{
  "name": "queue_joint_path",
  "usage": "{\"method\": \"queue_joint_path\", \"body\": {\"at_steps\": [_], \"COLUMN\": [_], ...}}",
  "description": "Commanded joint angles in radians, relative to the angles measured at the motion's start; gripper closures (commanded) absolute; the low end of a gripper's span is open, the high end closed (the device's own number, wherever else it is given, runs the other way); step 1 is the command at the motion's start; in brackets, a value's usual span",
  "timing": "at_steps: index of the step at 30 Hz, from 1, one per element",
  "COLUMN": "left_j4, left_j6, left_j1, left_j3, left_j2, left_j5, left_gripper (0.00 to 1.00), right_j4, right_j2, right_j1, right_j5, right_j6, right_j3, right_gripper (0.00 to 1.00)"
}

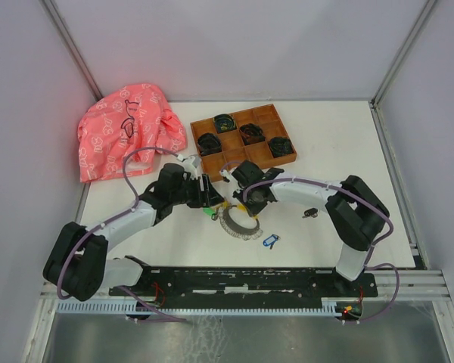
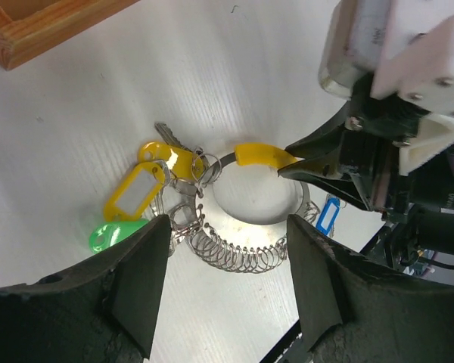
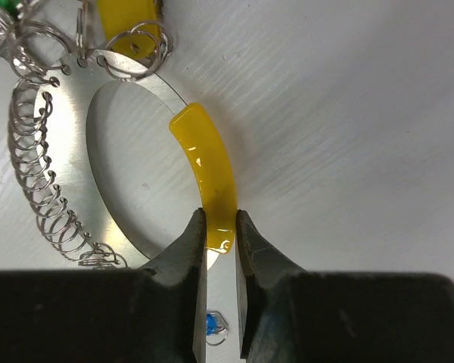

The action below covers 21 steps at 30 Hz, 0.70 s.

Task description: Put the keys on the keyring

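Observation:
The keyring (image 1: 238,224) lies on the white table between my two grippers. It is a grey metal ring (image 3: 166,89) strung with many small wire rings (image 2: 234,255), a yellow tag (image 2: 140,185) and a green tag (image 2: 113,234). A yellow sleeve (image 3: 208,162) covers part of the ring. My right gripper (image 3: 220,227) is shut on the end of that sleeve. My left gripper (image 2: 227,227) is open and empty up off the table, at the ring's back left. The blue-headed key (image 1: 271,240) lies loose beside the ring. The black-headed key (image 1: 310,213) lies further right.
A wooden tray (image 1: 233,113) with dark coiled bundles in its compartments stands behind the grippers; its corner shows in the left wrist view (image 2: 30,30). A pink patterned cloth (image 1: 125,136) lies at the back left.

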Motion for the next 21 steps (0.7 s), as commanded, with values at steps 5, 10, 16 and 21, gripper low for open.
{"method": "queue_joint_path", "body": {"at_steps": [5, 10, 16, 21], "left_j4": [0.135, 0.152, 0.092, -0.018], "left_j6": [0.124, 0.214, 0.264, 0.358], "left_j1": [0.014, 0.027, 0.037, 0.006], "left_j3": [0.046, 0.097, 0.157, 0.172], "left_j2": [0.078, 0.155, 0.193, 0.193], "left_j5": [0.148, 0.245, 0.249, 0.145], "left_gripper": [0.3, 0.31, 0.32, 0.33], "right_j4": [0.013, 0.026, 0.023, 0.022], "right_j2": [-0.113, -0.152, -0.169, -0.19], "right_j1": [0.002, 0.002, 0.002, 0.002], "right_j5": [0.017, 0.023, 0.004, 0.041], "right_j6": [-0.149, -0.222, -0.24, -0.14], "right_j3": [0.068, 0.069, 0.082, 0.031], "right_gripper": [0.88, 0.89, 0.81, 0.66]}}
